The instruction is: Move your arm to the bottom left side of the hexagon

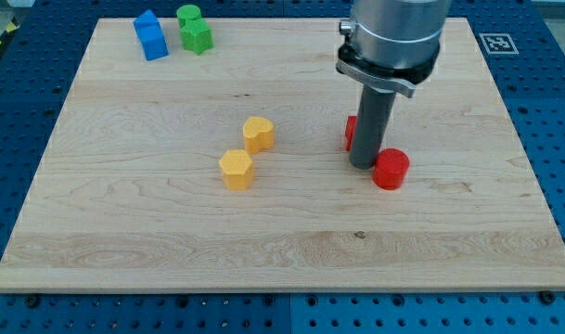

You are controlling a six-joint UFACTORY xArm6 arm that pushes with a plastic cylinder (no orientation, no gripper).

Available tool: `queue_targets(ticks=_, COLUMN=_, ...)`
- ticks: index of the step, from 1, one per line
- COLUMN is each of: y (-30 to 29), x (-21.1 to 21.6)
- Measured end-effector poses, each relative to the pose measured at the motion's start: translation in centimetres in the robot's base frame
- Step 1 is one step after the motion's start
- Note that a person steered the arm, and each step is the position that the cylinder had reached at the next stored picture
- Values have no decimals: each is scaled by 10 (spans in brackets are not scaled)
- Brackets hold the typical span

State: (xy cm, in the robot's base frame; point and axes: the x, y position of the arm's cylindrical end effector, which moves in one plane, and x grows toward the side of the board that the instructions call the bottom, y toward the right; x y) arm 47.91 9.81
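The yellow hexagon block (237, 170) lies near the board's middle, with a yellow heart block (258, 134) just up and right of it. My tip (363, 165) stands well to the right of the hexagon. It sits between a red cylinder (391, 169), which it touches on the right, and a second red block (351, 133) mostly hidden behind the rod.
Two blue blocks (150, 35) and two green blocks (195, 30) sit at the board's top left. The wooden board (282, 241) rests on a blue pegboard table. A fiducial marker (494, 43) lies at the top right.
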Motion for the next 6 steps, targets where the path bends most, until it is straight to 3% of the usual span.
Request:
queue_targets(ticks=2, y=7, x=7)
queue_targets(ticks=4, y=-67, x=65)
queue_targets(ticks=5, y=-131, x=100)
queue_targets(ticks=6, y=-203, x=89)
